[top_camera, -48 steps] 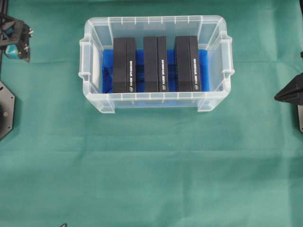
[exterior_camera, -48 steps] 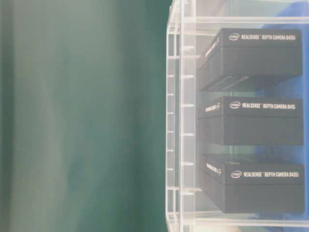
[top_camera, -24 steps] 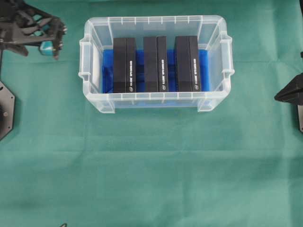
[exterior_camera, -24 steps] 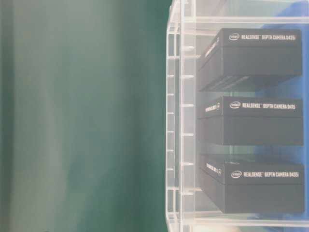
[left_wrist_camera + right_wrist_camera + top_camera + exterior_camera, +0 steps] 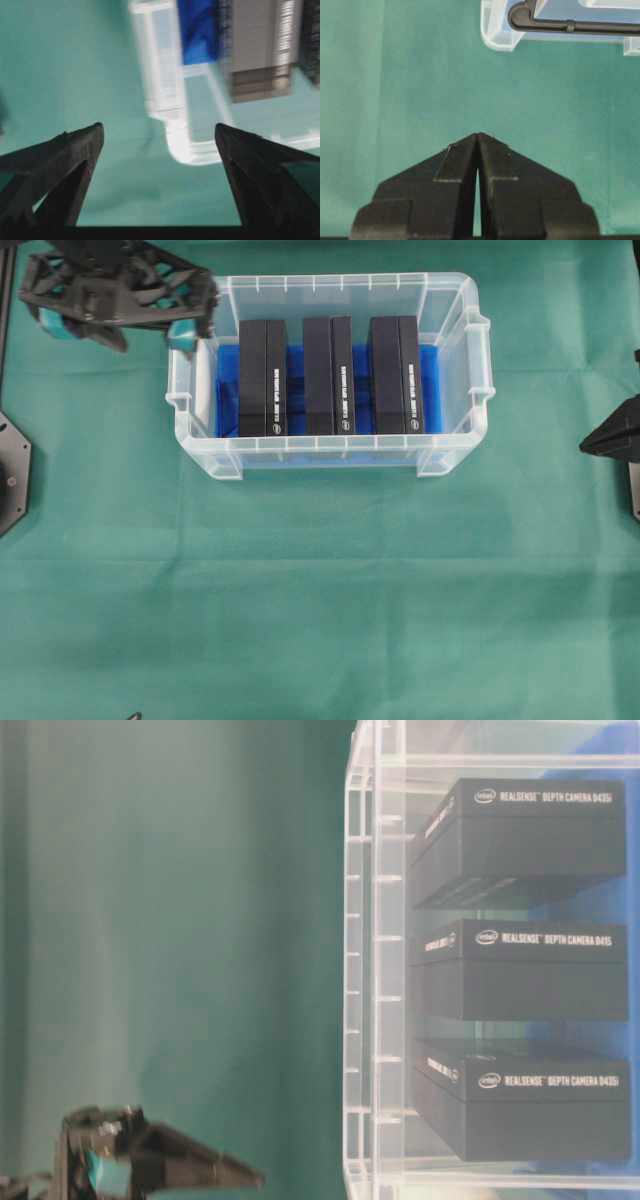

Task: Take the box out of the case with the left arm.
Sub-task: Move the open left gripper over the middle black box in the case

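Above the far-left corner of the large clear plastic case (image 5: pixel 325 455), the black lattice left gripper (image 5: pixel 150 325) hovers, jaws spread wide and empty. Three black rectangular boxes (image 5: pixel 263 377) stand inside on blue lining. At right, the right gripper (image 5: pixel 478 136) rests, jaws pressed together.

The clear case (image 5: pixel 455 300) is sitting upright on the far middle of the table, blue lining showing on its floor. Three black boxes (image 5: pixel 263 378) are standing side by side inside it, white lettering facing up.
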